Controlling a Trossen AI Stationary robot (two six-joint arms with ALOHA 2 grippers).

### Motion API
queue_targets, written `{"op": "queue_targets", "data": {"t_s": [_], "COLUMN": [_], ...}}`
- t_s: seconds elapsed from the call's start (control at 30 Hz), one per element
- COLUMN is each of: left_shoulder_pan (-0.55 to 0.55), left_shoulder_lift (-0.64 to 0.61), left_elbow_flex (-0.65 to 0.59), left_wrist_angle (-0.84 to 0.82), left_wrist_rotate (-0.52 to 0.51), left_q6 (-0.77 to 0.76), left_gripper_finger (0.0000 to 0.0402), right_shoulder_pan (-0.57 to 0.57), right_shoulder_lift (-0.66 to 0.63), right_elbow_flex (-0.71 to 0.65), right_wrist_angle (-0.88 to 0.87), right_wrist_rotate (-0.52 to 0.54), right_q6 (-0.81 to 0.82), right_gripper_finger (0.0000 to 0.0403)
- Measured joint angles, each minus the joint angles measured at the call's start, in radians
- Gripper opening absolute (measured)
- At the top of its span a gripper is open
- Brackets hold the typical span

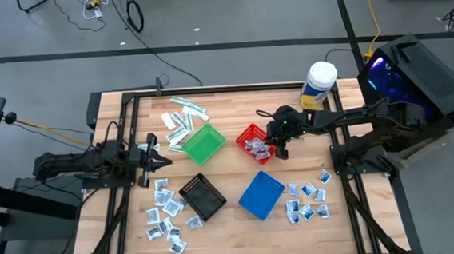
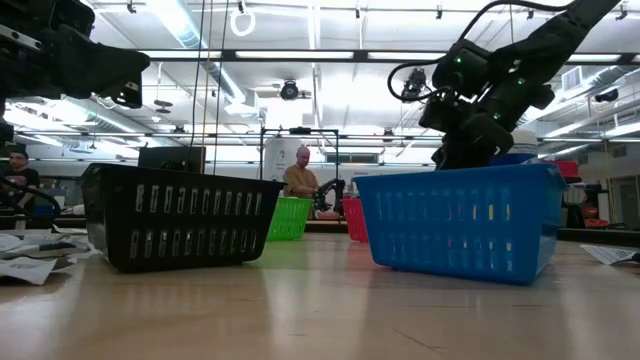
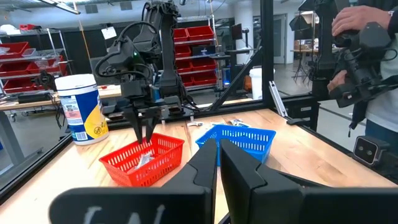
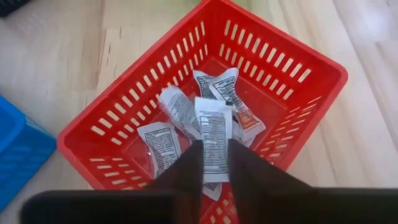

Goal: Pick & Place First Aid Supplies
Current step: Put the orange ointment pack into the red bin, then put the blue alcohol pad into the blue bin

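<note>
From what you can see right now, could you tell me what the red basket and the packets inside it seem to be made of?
The red slotted square basket looks like moulded plastic: glossy, with uniform slits. The small white printed packets appear to be crinkled paper or foil wrap; which one is unclear.

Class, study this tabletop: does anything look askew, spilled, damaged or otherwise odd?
Nothing looks damaged. The packets lie scattered in loose piles on the table, some overlapping. The four baskets sit at different angles, not lined up. The right gripper hovers over the red basket with its fingers opening.
</note>
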State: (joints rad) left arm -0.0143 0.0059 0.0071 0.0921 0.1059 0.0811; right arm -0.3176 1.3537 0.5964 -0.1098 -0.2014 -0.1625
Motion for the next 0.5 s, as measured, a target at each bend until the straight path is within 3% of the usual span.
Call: {"op": "queue_targets", "data": {"t_s": [0.2, 0.5], "left_shoulder_pan": [0.000, 0.000], "left_shoulder_lift": [0.000, 0.000], "left_elbow_flex": [0.000, 0.000], "left_wrist_angle": [0.000, 0.000], "left_wrist_rotate": [0.000, 0.000], "left_q6": [0.000, 0.000], "left_gripper_finger": [0.0025, 0.0025], "right_shoulder_pan": [0.000, 0.001], "right_shoulder_lift": [-0.058, -0.251], "right_elbow_flex": [0.000, 0.000], "right_wrist_angle": [-0.009, -0.142], "right_wrist_rotate": [0.001, 0.002], "right_q6": [-0.002, 0.026], "right_gripper_finger": [0.0170, 0.0232]}}
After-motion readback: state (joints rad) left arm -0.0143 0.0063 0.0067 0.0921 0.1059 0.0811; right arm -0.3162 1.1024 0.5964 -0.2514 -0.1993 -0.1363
